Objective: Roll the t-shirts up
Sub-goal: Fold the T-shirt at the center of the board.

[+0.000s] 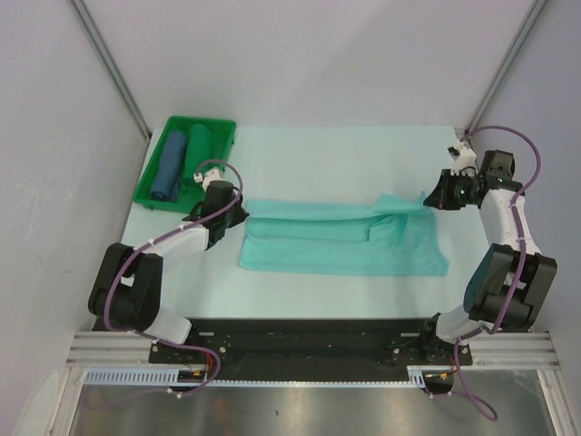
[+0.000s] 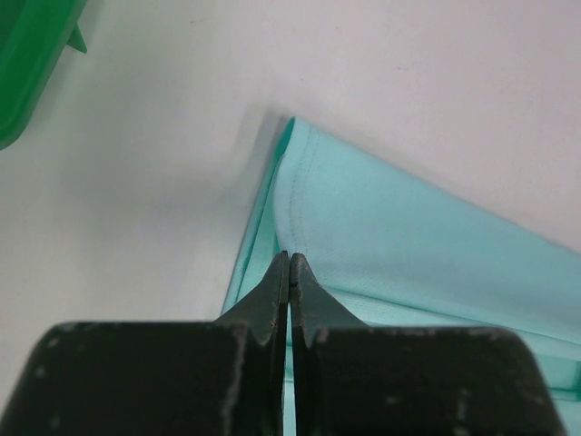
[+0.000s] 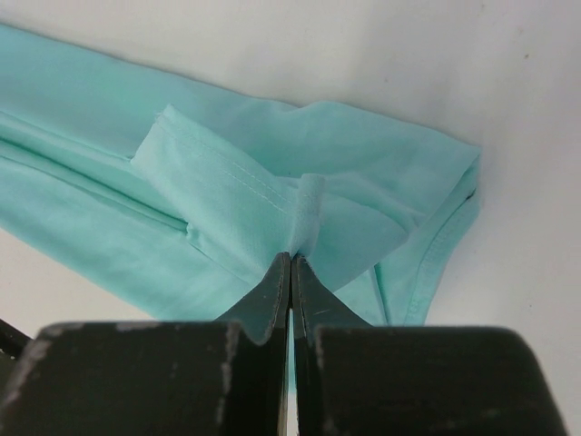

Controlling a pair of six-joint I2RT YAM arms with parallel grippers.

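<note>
A light mint t-shirt (image 1: 340,238) lies folded into a long band across the middle of the table. My left gripper (image 1: 238,215) is at its left end, jaws shut on the hemmed edge of the top layer (image 2: 363,218), which stands slightly off the table. My right gripper (image 1: 434,198) is at the shirt's far right corner, jaws shut on a pinched ridge of cloth (image 3: 309,195), with a folded flap (image 3: 209,173) and the neck edge (image 3: 436,254) around it. A blue rolled shirt (image 1: 169,166) and a dark green rolled shirt (image 1: 197,154) lie in the tray.
A green plastic tray (image 1: 204,122) stands at the far left, just behind the left gripper; its corner shows in the left wrist view (image 2: 27,64). Grey walls enclose the table on three sides. A black rail (image 1: 309,336) runs along the near edge.
</note>
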